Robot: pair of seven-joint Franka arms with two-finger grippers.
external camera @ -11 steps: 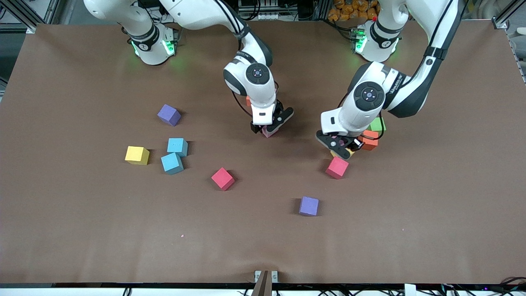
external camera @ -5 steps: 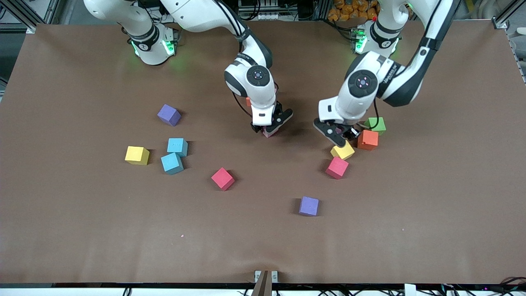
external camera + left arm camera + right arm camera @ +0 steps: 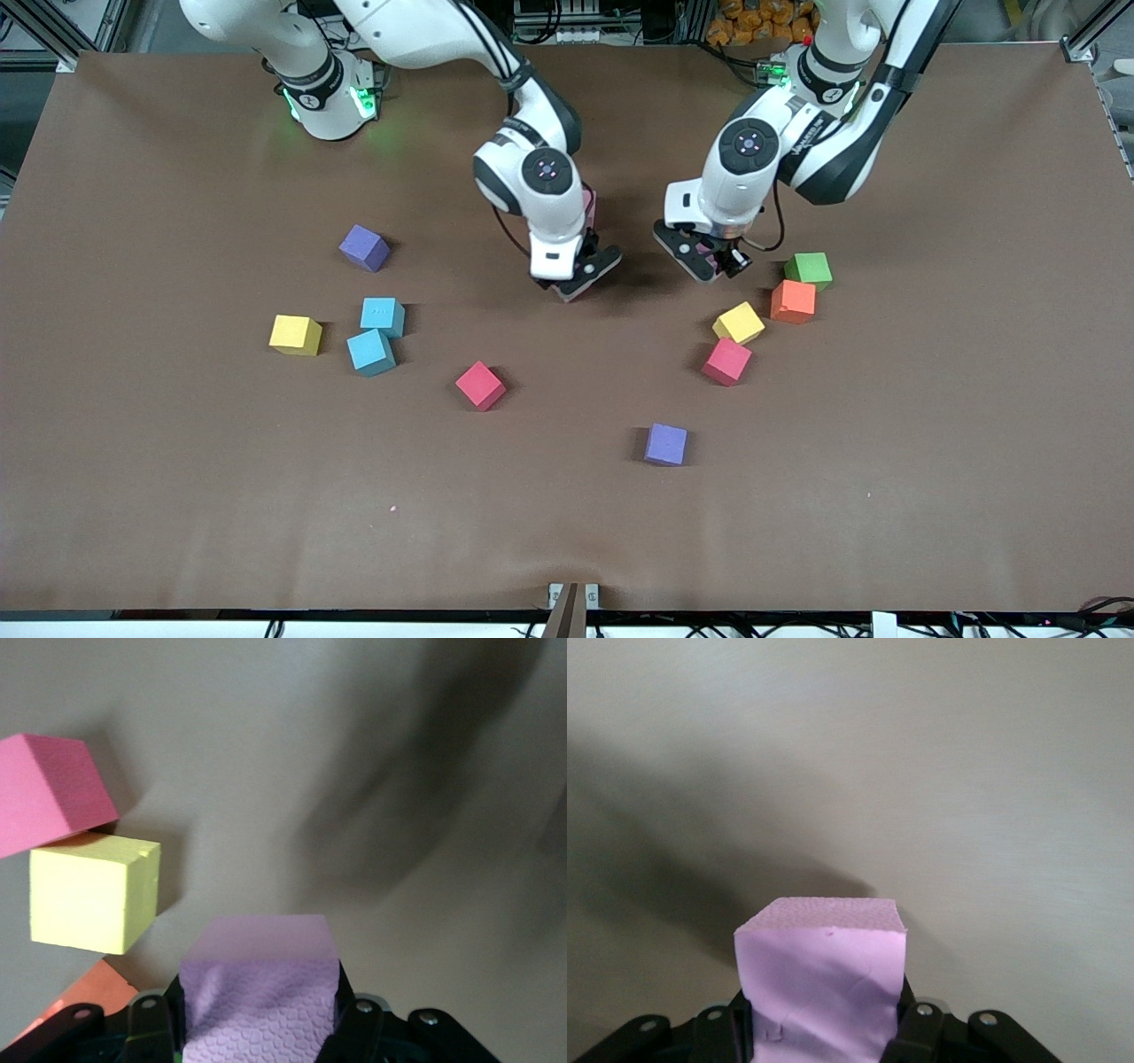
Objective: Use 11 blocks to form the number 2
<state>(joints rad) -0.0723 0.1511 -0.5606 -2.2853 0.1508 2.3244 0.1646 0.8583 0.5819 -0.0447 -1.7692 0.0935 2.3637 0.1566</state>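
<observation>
Toward the left arm's end of the table [image 3: 974,443], four cubes cluster: the top pair [image 3: 801,286] touch, the lower pair [image 3: 733,342] sit nearer the camera. Toward the right arm's end, two touching cubes [image 3: 376,334] lie between another [image 3: 296,335] and a lone one [image 3: 479,385], which lies nearer the camera

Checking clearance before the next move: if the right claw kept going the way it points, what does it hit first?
The right claw, shut on a pink block, points down at the table. Its wrist view shows only bare tabletop ahead, so it would likely meet the table first, block leading. How high it hangs is unclear.
</observation>
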